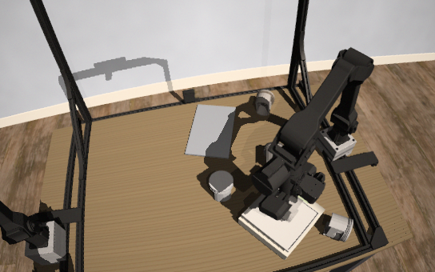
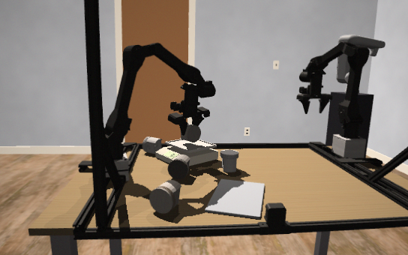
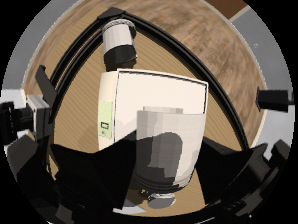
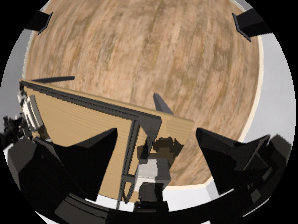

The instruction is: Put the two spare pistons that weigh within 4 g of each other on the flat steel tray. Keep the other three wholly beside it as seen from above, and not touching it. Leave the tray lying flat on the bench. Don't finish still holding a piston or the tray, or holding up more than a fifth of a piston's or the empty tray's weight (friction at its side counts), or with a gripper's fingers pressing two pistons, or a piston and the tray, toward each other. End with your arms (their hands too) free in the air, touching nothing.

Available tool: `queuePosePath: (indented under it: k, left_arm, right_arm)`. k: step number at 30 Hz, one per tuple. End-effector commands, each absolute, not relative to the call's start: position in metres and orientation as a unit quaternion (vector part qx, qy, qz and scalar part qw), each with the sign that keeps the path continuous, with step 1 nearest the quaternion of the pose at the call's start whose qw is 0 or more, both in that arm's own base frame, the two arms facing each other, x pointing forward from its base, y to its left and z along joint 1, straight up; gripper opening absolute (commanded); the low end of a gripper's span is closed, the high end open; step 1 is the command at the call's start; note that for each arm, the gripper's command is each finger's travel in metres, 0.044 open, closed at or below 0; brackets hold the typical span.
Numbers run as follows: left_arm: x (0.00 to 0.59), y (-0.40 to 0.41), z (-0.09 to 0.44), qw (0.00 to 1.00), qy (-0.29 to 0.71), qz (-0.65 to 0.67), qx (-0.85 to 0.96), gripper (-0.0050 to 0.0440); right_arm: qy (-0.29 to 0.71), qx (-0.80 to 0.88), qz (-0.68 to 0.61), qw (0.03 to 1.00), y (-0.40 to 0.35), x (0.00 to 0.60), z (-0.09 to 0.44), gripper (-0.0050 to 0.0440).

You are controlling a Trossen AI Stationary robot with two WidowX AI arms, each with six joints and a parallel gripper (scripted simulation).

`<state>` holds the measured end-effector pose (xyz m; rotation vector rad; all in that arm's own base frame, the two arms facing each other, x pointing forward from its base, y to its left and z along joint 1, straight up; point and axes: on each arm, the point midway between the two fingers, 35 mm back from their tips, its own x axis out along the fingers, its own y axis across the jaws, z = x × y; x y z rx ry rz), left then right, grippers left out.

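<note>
We see a flat grey steel tray [image 1: 205, 128] [image 2: 240, 199] [image 3: 129, 207] by a long edge of the surface. One piston [image 1: 265, 101] [image 2: 165, 197] lies on its side near a corner, another piston [image 1: 339, 227] [image 2: 151, 145] [image 3: 119, 42] near the opposite long edge's corner. A third piston [image 1: 267, 152] [image 2: 178, 166] lies between them, an upright piston [image 1: 221, 185] [image 2: 229, 161] farther from the arm-side edge; a grey fifth piston [image 2: 193, 133] [image 3: 172, 140] hangs gripped.

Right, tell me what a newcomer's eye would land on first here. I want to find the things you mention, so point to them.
Probably the big black left arm [image 1: 309, 116] [image 2: 129, 80], bent over the cream-white boxy scale [image 1: 263, 235] [image 2: 202, 157] [image 3: 135, 90], its gripper [image 1: 289, 210] [image 2: 192, 129] [image 3: 170, 142] shut on a pale grey metal piston [image 1: 295, 212] [image 2: 193, 133] [image 3: 172, 155] above it. Next, likely the flat grey rectangular steel tray [image 1: 201, 128] [image 2: 240, 199], partly shadowed, near the table edge farther from the scale.
</note>
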<state>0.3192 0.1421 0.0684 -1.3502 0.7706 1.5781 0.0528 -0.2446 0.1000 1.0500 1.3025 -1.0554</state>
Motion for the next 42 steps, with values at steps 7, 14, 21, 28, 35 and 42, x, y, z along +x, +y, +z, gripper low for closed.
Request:
queuePosePath:
  k: [7, 14, 21, 28, 35, 42]
  left_arm:
    - [0.324, 0.144, 0.093, 0.455, 0.302, 0.631, -0.552, 0.0158]
    - [0.324, 0.144, 0.101, 0.455, 0.302, 0.631, -0.552, 0.0158]
    - [0.324, 0.144, 0.113, 0.455, 0.302, 0.631, -0.552, 0.0158]
    - [0.324, 0.144, 0.123, 0.455, 0.301, 0.63, -0.552, 0.0158]
    - [0.325, 0.144, 0.126, 0.457, 0.299, 0.628, -0.554, 0.0158]
    - [0.313, 0.138, 0.13, 0.48, 0.322, 0.609, -0.542, 0.0158]
  right_arm:
    - [0.551, 0.444, -0.444, 0.551, -0.244, 0.053, 0.1, 0.044]
    - [0.551, 0.444, -0.444, 0.551, -0.244, 0.053, 0.1, 0.044]
    - [0.551, 0.444, -0.444, 0.551, -0.244, 0.053, 0.1, 0.044]
    - [0.551, 0.444, -0.444, 0.551, -0.244, 0.053, 0.1, 0.044]
    - [0.551, 0.444, -0.444, 0.551, -0.244, 0.053, 0.1, 0.044]
    - [0.551, 0.444, -0.444, 0.551, -0.244, 0.053, 0.1, 0.044]
